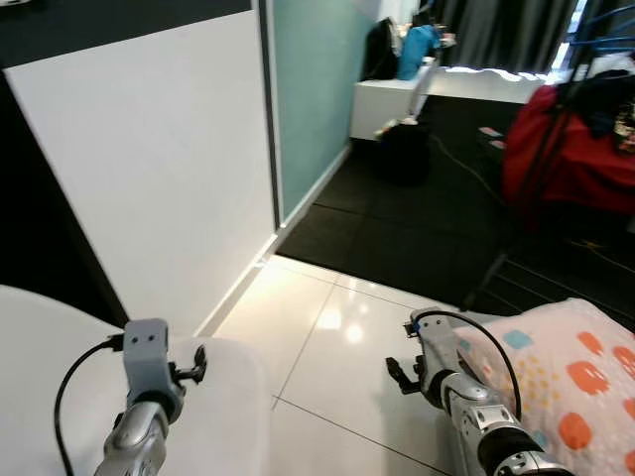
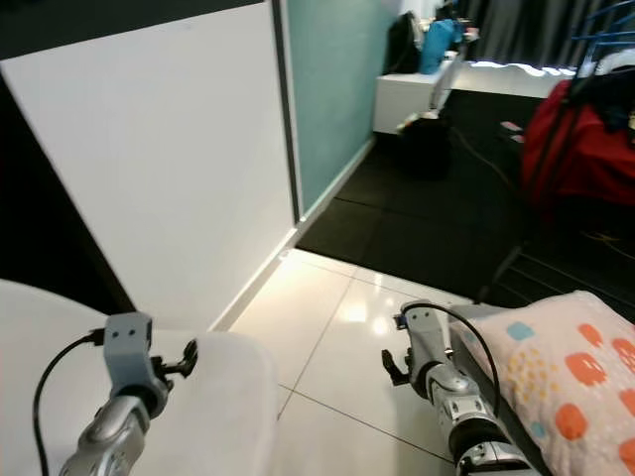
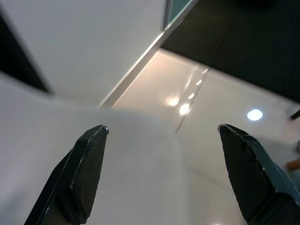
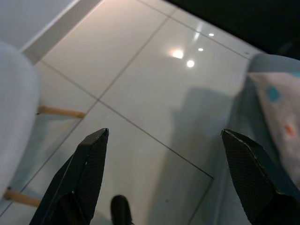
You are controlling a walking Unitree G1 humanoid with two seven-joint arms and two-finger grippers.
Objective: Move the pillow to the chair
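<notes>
The pillow (image 1: 566, 382), white with orange and blue spots, lies on a grey cushion edge (image 2: 478, 332) at my lower right. Its corner also appears in the right wrist view as the pillow (image 4: 283, 108). The white chair (image 1: 60, 387) is at my lower left, its rounded seat under my left arm (image 1: 144, 397). My left gripper (image 3: 162, 127) is open above the chair seat (image 3: 93, 140), with nothing between its fingers. My right gripper (image 4: 164, 132) is open over the glossy floor tiles, just left of the pillow, holding nothing. A wooden chair leg (image 4: 61, 111) shows beneath the seat.
A white wall panel (image 1: 149, 169) and a teal glass panel (image 1: 308, 89) stand on the left. Beyond the pale tiles (image 1: 327, 347) is a dark floor (image 1: 417, 218), with a rack draped in red cloth (image 1: 566, 149) at right and a white bench (image 1: 397, 104) with bags at the back.
</notes>
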